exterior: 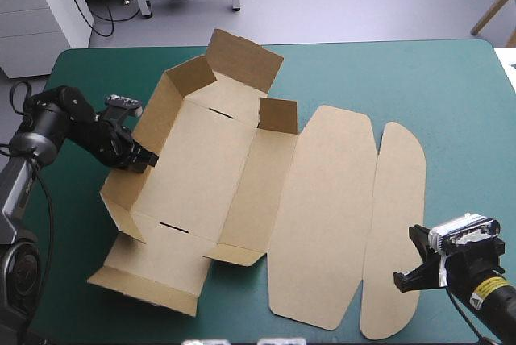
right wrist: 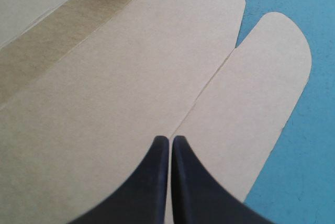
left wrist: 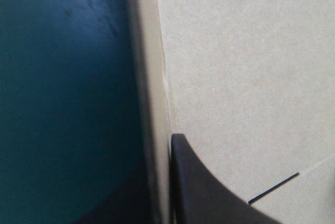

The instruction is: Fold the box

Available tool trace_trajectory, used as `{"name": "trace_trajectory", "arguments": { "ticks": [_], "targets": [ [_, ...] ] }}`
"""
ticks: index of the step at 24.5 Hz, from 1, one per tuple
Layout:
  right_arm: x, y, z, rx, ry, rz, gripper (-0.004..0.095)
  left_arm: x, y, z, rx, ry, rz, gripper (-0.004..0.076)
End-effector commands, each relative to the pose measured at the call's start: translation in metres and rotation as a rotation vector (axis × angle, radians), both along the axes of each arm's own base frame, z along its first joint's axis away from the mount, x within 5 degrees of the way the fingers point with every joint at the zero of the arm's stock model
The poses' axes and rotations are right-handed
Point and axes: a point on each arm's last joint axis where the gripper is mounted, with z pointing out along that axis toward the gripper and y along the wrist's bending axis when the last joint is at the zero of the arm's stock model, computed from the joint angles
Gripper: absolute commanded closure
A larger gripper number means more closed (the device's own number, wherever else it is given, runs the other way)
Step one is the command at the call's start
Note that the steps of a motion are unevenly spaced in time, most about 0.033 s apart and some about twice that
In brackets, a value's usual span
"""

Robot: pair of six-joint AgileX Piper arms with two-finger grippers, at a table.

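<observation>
The brown box (exterior: 201, 168) lies as a cut sheet on the teal-green cover, its long left wall (exterior: 129, 176) raised. My left gripper (exterior: 145, 160) is shut on that wall near its middle. In the left wrist view the wall's edge (left wrist: 152, 77) runs between the black fingers (left wrist: 209, 192), with the box floor (left wrist: 246, 77) beside it. The lid (exterior: 322, 216) and its rounded tongue flap (exterior: 395, 224) lie flat to the right. My right gripper (exterior: 409, 276) sits shut at the flap's near end. In its own view it (right wrist: 170, 140) points along the crease between lid (right wrist: 131, 77) and flap (right wrist: 261, 88).
At the box's far end, short flaps (exterior: 242, 59) stand up, and a small one (exterior: 278, 115) rises beside the lid. A near-end flap (exterior: 145, 284) lies almost flat by the table's front edge. Bare teal-green cover (exterior: 459, 119) stretches right of the flap.
</observation>
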Motion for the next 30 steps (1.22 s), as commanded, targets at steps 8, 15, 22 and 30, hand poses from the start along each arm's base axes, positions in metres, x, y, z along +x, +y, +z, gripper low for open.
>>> {"name": "trace_trajectory", "arguments": {
  "ticks": [8,15,22,30],
  "targets": [
    [0.003,0.001,0.015,0.003,-0.110,0.010,0.0908,0.021,-0.096,0.079,0.543,-0.440,-0.498,0.0734],
    [0.004,0.001,0.015,0.006,-0.118,0.011,0.0908,0.016,-0.153,0.088,0.677,-0.703,-0.685,0.0734],
    [0.004,0.002,0.013,0.010,-0.121,0.013,0.0908,0.000,-0.185,0.088,0.647,-0.756,-0.744,0.0734],
    [0.004,0.002,0.013,0.010,-0.121,0.013,0.0908,-0.027,-0.217,0.075,0.742,-0.891,-0.820,0.0734]
  ]
}}
